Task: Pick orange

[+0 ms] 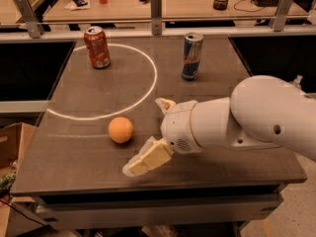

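Observation:
The orange (121,130) is a small round fruit lying on the dark table (74,157), left of centre and near the front edge. My gripper (145,137) is just to the right of the orange, low over the table, at the end of the big white arm (256,117) that reaches in from the right. It is open and empty. One cream finger (148,158) points toward the front left, and the other (165,104) sits behind, so the orange lies just left of the gap between them.
A red-orange soda can (97,47) stands at the back left, just inside a white circle line (148,83) drawn on the table. A blue and silver can (191,56) stands at the back centre. A metal rail (158,31) runs along the far edge. A cardboard box (10,147) sits left of the table.

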Robot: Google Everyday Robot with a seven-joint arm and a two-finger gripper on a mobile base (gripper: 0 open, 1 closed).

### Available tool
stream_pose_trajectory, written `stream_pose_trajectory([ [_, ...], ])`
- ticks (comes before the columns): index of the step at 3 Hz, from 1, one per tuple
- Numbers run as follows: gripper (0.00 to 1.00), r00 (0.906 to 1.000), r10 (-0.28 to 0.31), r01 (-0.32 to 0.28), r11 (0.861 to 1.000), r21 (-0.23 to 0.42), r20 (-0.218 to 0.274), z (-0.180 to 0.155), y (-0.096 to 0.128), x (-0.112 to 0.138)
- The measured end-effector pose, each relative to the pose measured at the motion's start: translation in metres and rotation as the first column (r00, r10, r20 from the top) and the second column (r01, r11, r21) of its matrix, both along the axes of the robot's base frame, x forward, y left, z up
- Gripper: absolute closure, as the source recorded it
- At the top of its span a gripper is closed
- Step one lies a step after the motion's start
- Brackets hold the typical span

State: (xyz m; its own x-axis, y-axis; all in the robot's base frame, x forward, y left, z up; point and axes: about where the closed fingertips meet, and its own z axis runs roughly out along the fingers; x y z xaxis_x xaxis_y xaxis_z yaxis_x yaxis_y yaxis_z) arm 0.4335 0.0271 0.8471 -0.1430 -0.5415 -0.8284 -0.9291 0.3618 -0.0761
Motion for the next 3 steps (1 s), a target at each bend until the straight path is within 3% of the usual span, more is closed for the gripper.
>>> stream_pose_trajectory([
  [3, 0.0, 0.9978, 0.046, -0.045, 0.998, 0.035, -0.047, -0.013, 0.031, 0.024],
])
